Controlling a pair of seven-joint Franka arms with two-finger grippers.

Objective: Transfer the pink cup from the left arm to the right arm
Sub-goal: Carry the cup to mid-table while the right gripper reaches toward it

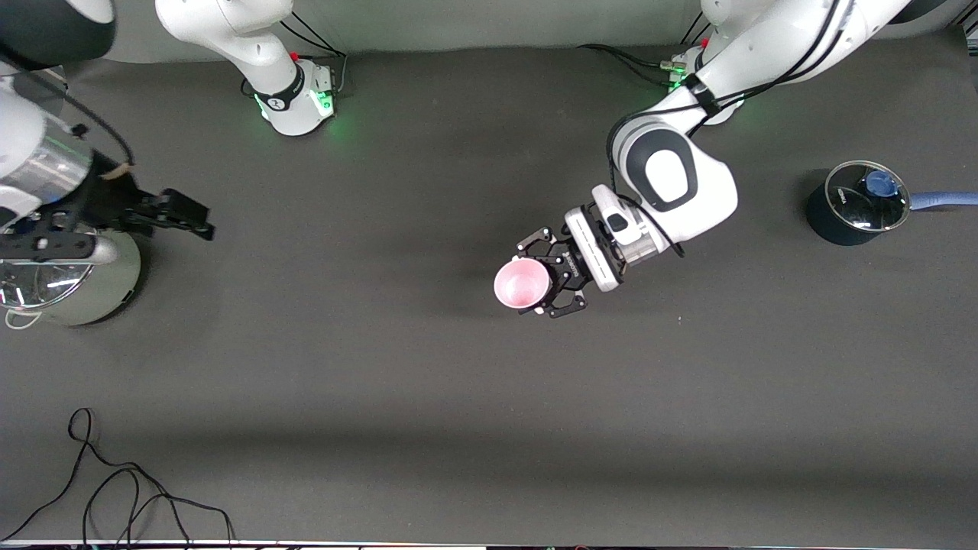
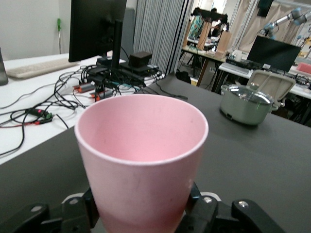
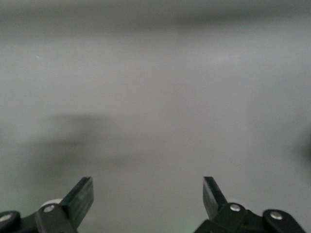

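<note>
Pincer work at the middle of the tabletop (image 1: 428,397): the left pincer (image 1: 544,279) is clamped on the pink cup (image 1: 523,283), gripping it low on its body, and holds it up over the dark mat. In the front view the cup's open rim faces the camera, tipped a little toward the right arm's end. In the left wrist view the pink cup (image 2: 141,160) stands upright between the black fingers (image 2: 204,211), its inside looking bare.

The right pincer (image 1: 183,214) hangs at the right arm's end of the tabletop, just beside a silver pot (image 1: 72,283) with a glass lid; its fingers (image 3: 80,196) stand wide apart with nothing between them. What lies under it is too blurred in the right wrist view to name.

Toward the left arm's end sits a dark pot (image 1: 844,221) with a glass lid, a blue knob and a blue handle. A loose black cable (image 1: 114,489) curls near the front camera at the right arm's end.
</note>
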